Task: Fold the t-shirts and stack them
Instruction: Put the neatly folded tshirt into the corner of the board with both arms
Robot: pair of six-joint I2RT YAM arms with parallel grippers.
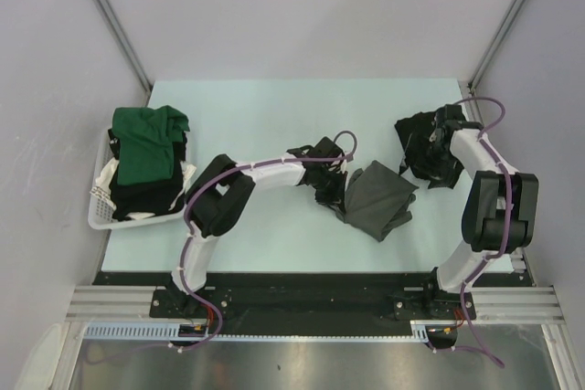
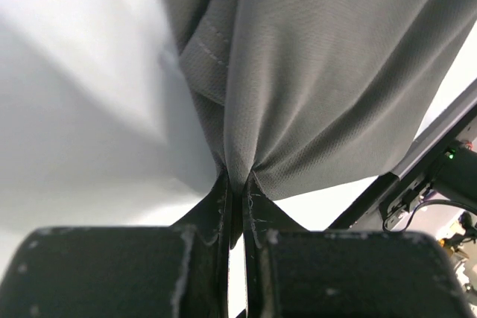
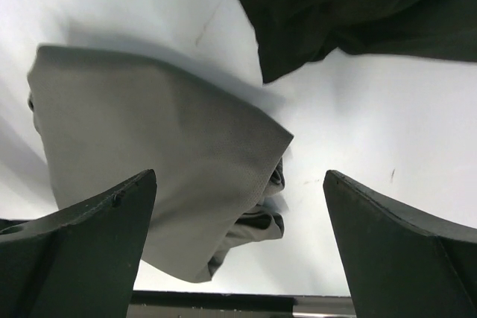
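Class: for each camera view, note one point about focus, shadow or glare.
Top external: evenly lit and sharp, with glare on the metal sheet at the bottom. Left wrist: the grey t-shirt shows crisp weave and throws a soft shadow leftward. Right wrist: the right gripper's fingers are dark and nearly featureless.

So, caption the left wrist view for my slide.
Left jaws shut on a bunched fold of the charcoal t-shirt, pale table behind.
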